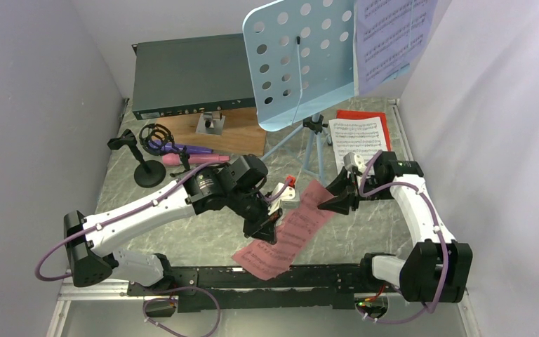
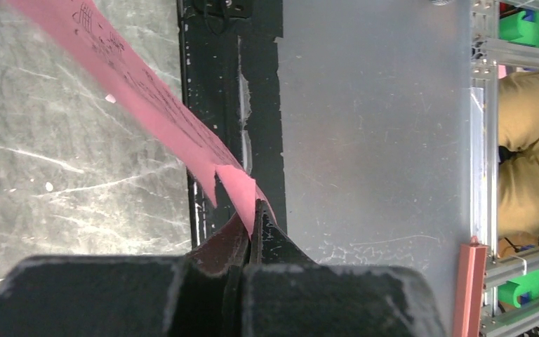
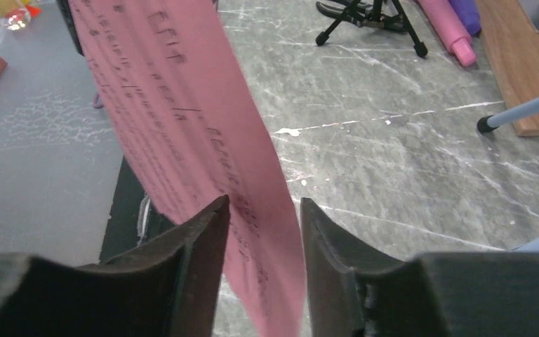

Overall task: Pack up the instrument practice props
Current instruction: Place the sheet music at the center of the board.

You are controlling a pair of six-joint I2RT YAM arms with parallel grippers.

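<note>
Hanging just in front of the light-blue music tripod [image 1: 295, 109], the red music sheet [image 1: 291, 232] is pinched at one edge by the jaws of the left arm [image 1: 147, 209], while the right arm [image 1: 415, 205] has its jaws sitting open around the far end.

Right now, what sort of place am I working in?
Probably a lab robot cell staged as a music corner: plain wall panels box in the table, metal framing stands beyond it, with a music stand and microphones as props.

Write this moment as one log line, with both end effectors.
left end effector: shut on pink-red music sheet | right end effector: open, sheet between its fingers
</note>
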